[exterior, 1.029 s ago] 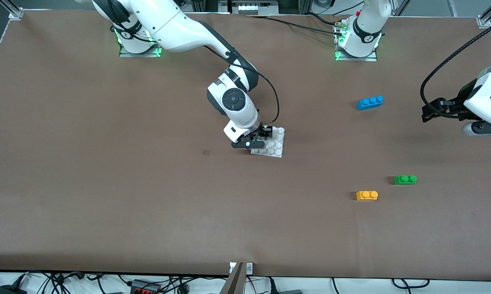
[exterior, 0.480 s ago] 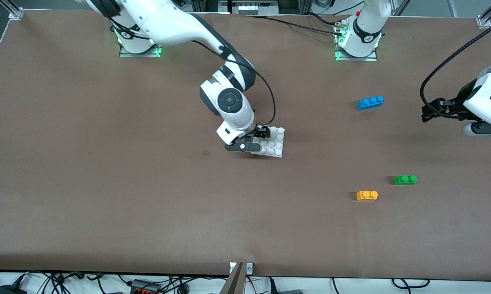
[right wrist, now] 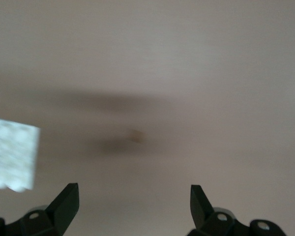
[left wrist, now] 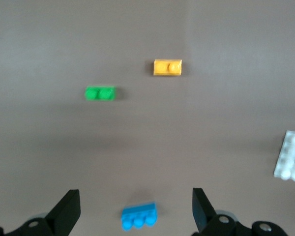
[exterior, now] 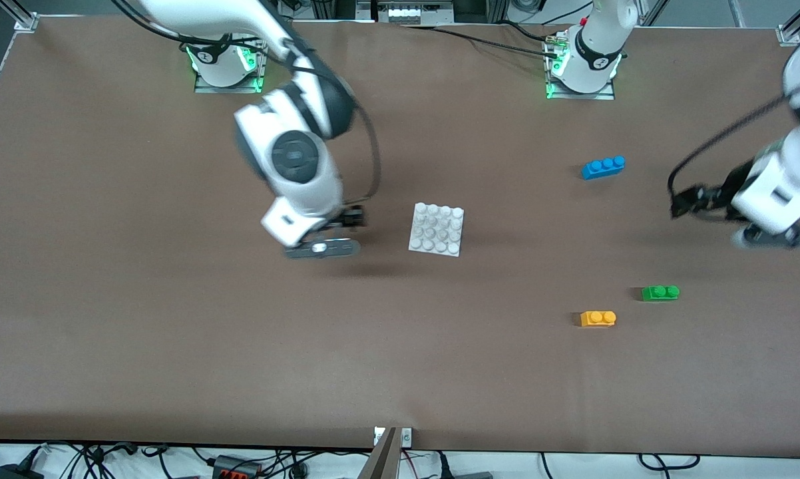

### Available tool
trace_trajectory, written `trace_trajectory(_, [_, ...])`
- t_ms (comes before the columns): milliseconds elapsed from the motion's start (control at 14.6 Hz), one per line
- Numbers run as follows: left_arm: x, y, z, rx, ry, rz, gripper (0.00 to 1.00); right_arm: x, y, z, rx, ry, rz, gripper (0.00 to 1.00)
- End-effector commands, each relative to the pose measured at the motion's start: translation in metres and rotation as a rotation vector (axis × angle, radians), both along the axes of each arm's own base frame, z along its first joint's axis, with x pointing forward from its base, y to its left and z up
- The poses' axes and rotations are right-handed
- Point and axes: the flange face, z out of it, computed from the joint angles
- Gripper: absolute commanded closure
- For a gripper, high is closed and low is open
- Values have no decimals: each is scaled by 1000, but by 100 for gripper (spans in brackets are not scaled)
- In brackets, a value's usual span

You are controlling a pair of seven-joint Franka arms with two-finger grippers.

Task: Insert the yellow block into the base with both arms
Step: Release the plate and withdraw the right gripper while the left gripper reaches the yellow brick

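The yellow block (exterior: 598, 319) lies on the table toward the left arm's end, beside the green brick (exterior: 660, 293); it also shows in the left wrist view (left wrist: 167, 67). The white studded base (exterior: 437, 229) lies flat mid-table and shows in both the left wrist view (left wrist: 291, 157) and the right wrist view (right wrist: 12, 152). My right gripper (exterior: 345, 231) is open and empty, in the air beside the base toward the right arm's end, its fingers (right wrist: 69, 196) wide apart. My left gripper (exterior: 687, 199) is open and empty, high over the table at the left arm's end.
A blue three-stud brick (exterior: 603, 167) lies farther from the front camera than the green brick; in the left wrist view the blue brick (left wrist: 139, 217) shows between the fingers. A small dark mark (right wrist: 136, 136) is on the brown table under the right gripper.
My right gripper has left the base's edge and swung up and away toward the right arm's end. The base stayed put. My left arm has shifted a little toward the bricks.
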Motion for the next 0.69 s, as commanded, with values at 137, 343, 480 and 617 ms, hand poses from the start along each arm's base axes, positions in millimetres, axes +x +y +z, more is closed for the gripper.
trace_trajectory(137, [51, -1, -109, -49, -22, -2, 0, 18, -159, 89, 5, 91, 192, 0])
trace_trajectory(343, [63, -29, -154, -68, -31, -29, 0, 16, -254, 118, 19, 169, 219, 0])
trace_trajectory(480, [71, -33, -182, -79, -57, -34, 0, 12, -305, 145, 47, 131, 156, 0])
trace_trajectory(617, [77, -34, -205, -87, -84, -34, 0, -1, -324, 171, 63, 90, 111, 0])
